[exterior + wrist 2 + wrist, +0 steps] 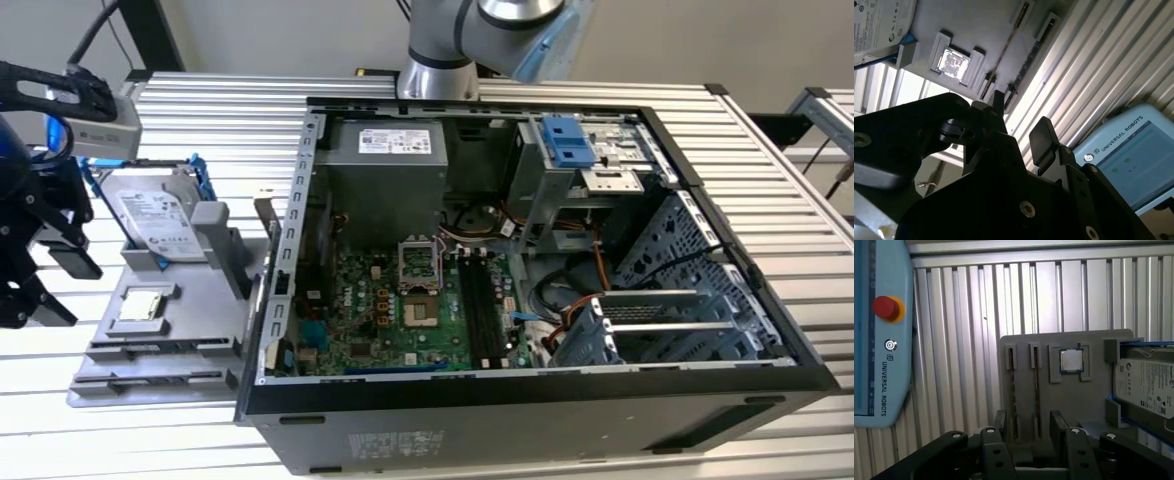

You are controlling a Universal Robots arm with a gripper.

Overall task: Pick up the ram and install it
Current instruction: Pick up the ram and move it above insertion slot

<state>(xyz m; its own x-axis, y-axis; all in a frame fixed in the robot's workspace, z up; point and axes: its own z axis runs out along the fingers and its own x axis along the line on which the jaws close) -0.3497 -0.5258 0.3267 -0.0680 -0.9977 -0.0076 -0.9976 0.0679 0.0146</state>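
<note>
My gripper (1029,427) is open, with nothing between its black fingers (1056,426). It hovers above the near end of a grey holder (1089,340). The holder has two long slots. A thin brownish strip stands in the slot (1013,390), which looks like the ram seen edge-on; its flat side is hidden. In the second wrist view the gripper (1019,125) sits below the same slots (1004,55). In the exterior view the gripper (54,280) hangs at the far left, beside the holder (200,320) and apart from the open computer case (534,410).
The motherboard's long black slots (483,310) lie inside the case. On the holder sit a silver hard drive (154,225) in blue brackets and a square chip (1072,360). A blue pendant with a red button (886,307) lies on the ribbed metal table (964,340).
</note>
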